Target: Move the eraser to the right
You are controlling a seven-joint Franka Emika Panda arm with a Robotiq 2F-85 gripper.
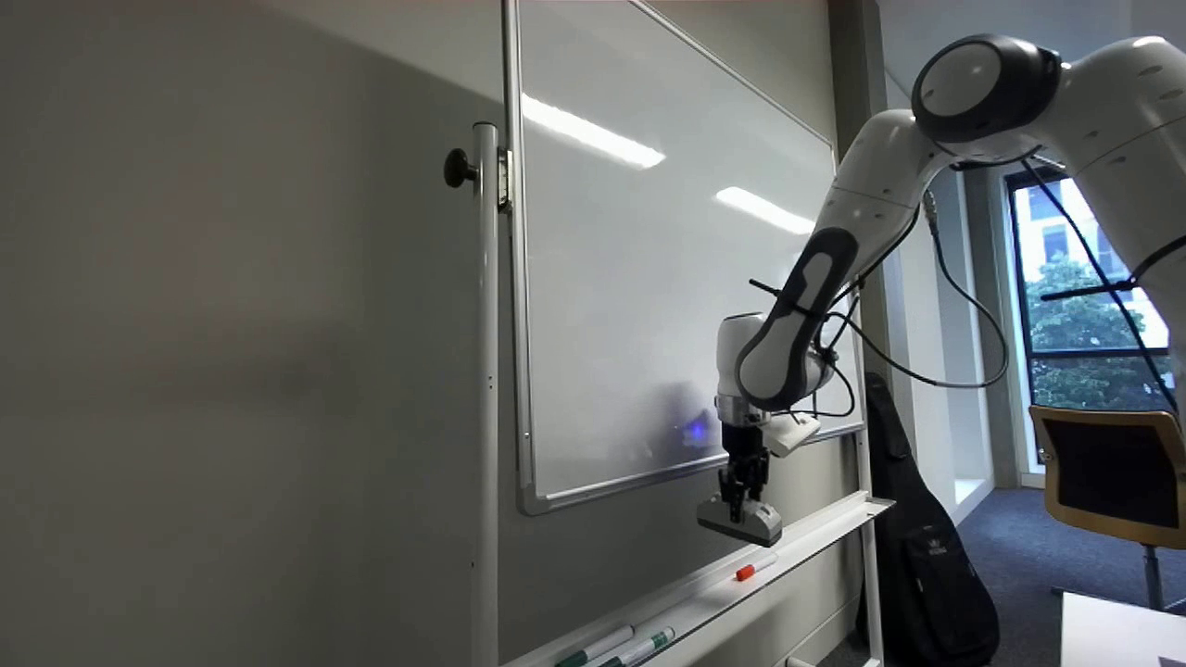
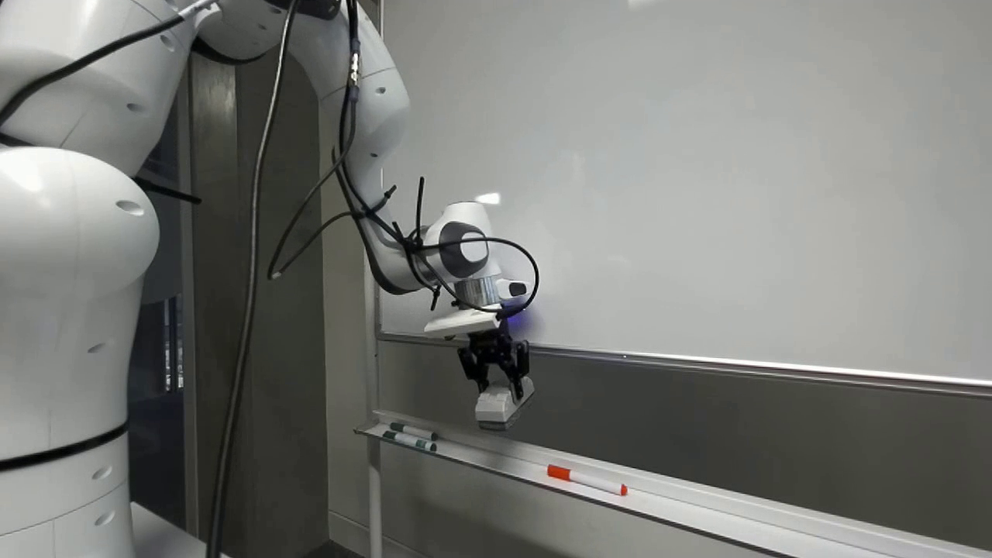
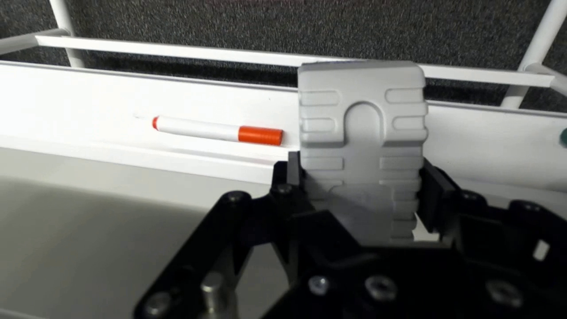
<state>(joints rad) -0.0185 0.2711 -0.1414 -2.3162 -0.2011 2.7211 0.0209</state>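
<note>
In an exterior view, the gripper (image 2: 501,390) clasps the eraser (image 2: 494,404) by its sides, clear above the tray (image 2: 682,509). The red marker (image 2: 587,480) lies to the right; lowering the eraser there could leave it tilted; a slipping grip could drop it past the near edge.

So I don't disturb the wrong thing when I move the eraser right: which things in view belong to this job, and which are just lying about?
Part of the job:
eraser, held above the tray
gripper, closed on the eraser

Just lying about:
orange-red marker, on the tray
two green-marked markers, also on the tray
black bag and chair, in the background
</note>
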